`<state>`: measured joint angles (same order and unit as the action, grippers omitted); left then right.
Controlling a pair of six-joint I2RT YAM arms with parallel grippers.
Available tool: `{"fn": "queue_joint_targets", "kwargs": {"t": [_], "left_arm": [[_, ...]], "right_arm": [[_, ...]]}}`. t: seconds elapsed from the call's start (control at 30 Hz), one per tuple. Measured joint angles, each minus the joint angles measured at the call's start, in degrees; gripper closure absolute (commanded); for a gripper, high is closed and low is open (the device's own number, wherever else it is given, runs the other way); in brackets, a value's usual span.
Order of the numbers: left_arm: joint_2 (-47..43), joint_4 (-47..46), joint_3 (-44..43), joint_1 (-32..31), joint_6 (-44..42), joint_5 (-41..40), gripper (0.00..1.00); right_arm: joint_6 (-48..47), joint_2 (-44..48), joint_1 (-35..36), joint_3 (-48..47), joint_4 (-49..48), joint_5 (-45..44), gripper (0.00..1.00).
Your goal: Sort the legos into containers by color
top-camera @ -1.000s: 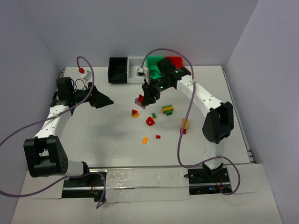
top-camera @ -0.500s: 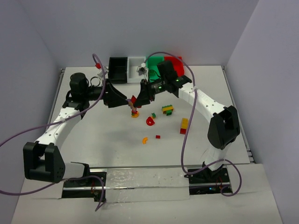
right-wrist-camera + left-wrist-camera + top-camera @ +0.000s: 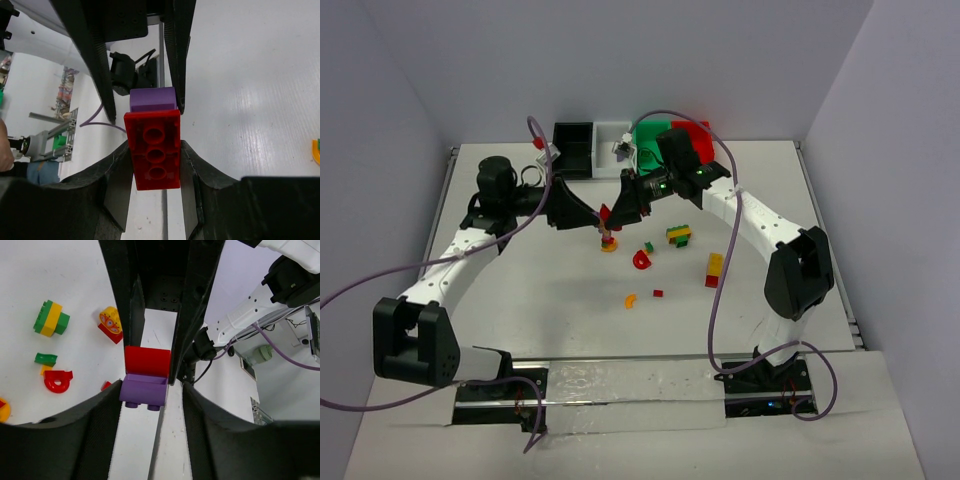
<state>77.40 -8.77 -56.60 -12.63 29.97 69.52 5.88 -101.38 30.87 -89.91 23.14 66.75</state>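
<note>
My right gripper is shut on a red brick with a purple brick stuck to its far end, held above the table left of centre. My left gripper is open and faces it. The purple brick lies between the left fingertips, against one finger, with a gap to the other. Loose legos on the table: a green-yellow stack, a red curved piece, a yellow-red stack, an orange curved piece. The black, white, green and red bins stand at the back.
A small yellow-red piece lies right under the held bricks. A small green piece and a tiny red piece lie near the centre. Purple cables loop over both arms. Walls close in the table on the left, back and right.
My left arm has swung in from the left to meet the right gripper. The right gripper has turned the red-purple stack toward it. Little moved in the last half second.
</note>
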Motion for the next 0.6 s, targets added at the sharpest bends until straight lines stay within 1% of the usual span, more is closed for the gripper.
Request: {"fn": "queue_joint_targets", "kwargs": {"t": [0.03, 0.07, 0.1, 0.13, 0.17, 0.2, 0.4, 0.5, 0.6], "left_arm": [[0.22, -0.07, 0.0, -0.02, 0.07, 0.01, 0.6], [0.51, -0.12, 0.0, -0.03, 0.22, 0.0, 0.63], [0.81, -0.22, 0.0, -0.02, 0.51, 0.24, 0.69], [1.1, -0.49, 0.0, -0.02, 0.86, 0.58, 0.83], [1.29, -0.7, 0.0, -0.03, 1.08, 0.71, 0.95], [1.4, -0.83, 0.0, -0.04, 1.12, 0.76, 0.99], [1.83, 1.66, -0.65, -0.04, -1.27, 0.53, 1.0], [2.22, 5.62, -1.5, -0.02, -5.13, -0.05, 1.0], [2.3, 11.29, -1.55, 1.64, -10.29, -0.34, 1.0]], "right_arm": [[0.19, 0.0, 0.0, 0.0, -0.04, 0.26, 1.0], [0.29, 0.0, 0.0, 0.0, -0.05, 0.54, 1.0], [0.29, 0.01, 0.0, 0.0, -0.08, 0.58, 1.0], [0.3, 0.02, 0.0, 0.0, -0.04, 0.58, 1.0], [0.36, 0.02, 0.0, 0.01, 0.01, 0.64, 1.0], [0.42, 0.02, -0.01, 0.04, 0.0, 0.65, 1.0], [1.43, 0.02, -0.77, 1.47, -1.82, 1.57, 1.0], [3.56, 0.02, -2.03, 2.79, -4.49, 2.77, 1.0], [5.55, 0.04, -5.79, 3.13, -6.16, 4.01, 1.0]]}}
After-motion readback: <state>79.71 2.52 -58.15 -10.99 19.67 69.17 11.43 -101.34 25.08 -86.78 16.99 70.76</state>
